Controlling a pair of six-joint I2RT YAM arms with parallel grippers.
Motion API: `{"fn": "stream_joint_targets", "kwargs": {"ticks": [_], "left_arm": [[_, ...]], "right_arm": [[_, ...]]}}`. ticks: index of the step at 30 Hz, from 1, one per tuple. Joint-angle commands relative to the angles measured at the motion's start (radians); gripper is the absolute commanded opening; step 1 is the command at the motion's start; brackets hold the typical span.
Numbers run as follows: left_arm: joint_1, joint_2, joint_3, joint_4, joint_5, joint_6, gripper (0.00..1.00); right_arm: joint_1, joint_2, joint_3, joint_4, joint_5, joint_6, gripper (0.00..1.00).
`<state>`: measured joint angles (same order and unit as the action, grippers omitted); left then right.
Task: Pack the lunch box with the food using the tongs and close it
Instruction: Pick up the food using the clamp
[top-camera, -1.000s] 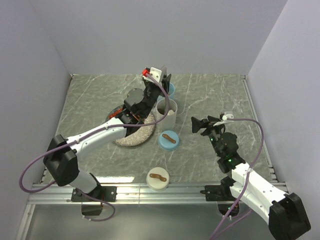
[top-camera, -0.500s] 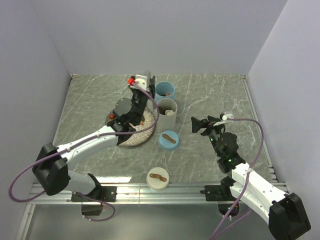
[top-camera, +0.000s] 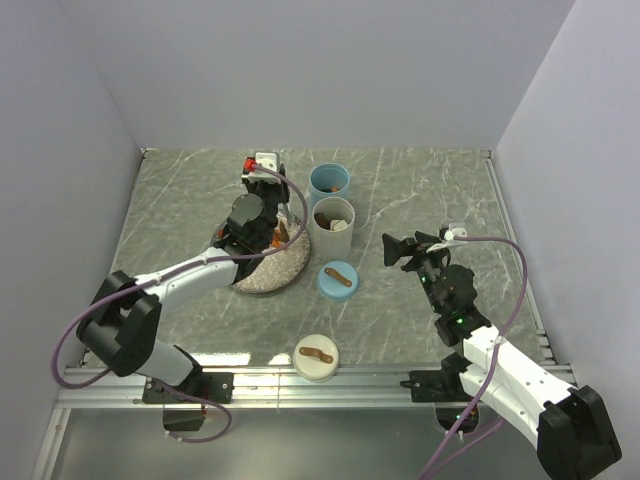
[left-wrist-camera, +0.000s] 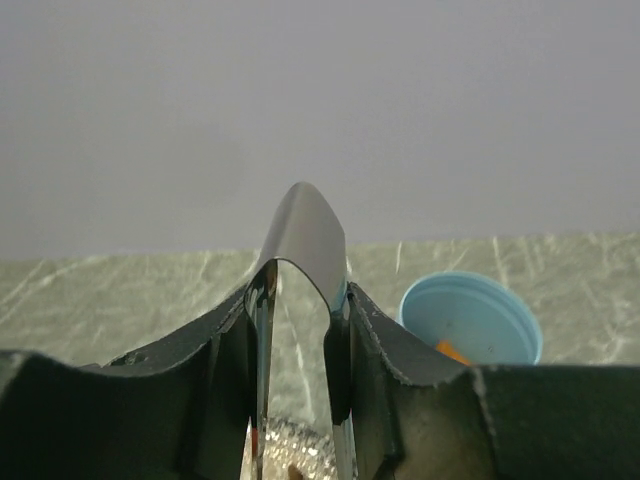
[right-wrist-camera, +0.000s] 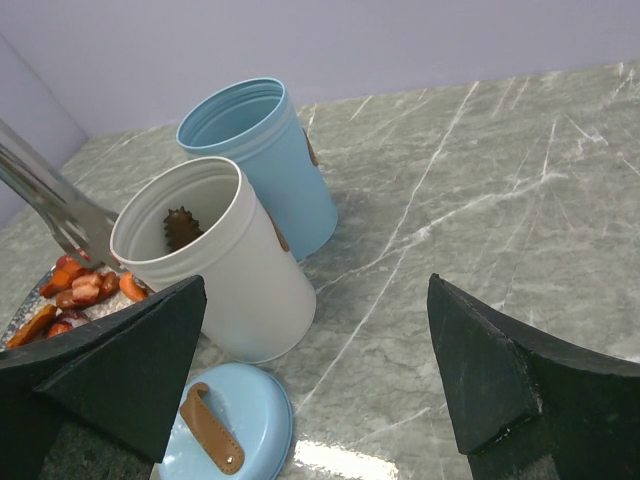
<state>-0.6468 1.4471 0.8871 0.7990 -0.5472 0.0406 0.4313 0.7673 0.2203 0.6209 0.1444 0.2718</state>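
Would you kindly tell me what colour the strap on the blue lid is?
Brown; the strap on the blue lid shows best from the right wrist.

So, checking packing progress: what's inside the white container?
A dark brown food piece shows inside the white container; its near wall hides whatever lies lower.
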Motion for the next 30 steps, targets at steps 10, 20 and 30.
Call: {"fn": "stream_joint_targets", "kwargs": {"ticks": [10, 20, 30], "left_arm": [[0.049, 0.091, -0.030, 0.057, 0.004, -0.129, 0.42], [0.052, 0.153, -0.025, 0.052, 0.029, -0.168, 0.39], [0.052, 0.136, -0.016, 0.029, 0.075, -0.176, 0.15]], "right_arm": [[-0.006, -0.005, 0.022, 0.030, -0.006, -0.005, 0.98], [-0.006, -0.005, 0.022, 0.028, -0.003, -0.005, 0.98], [-0.006, -0.003, 0.024, 0.026, -0.002, -0.003, 0.98]]}}
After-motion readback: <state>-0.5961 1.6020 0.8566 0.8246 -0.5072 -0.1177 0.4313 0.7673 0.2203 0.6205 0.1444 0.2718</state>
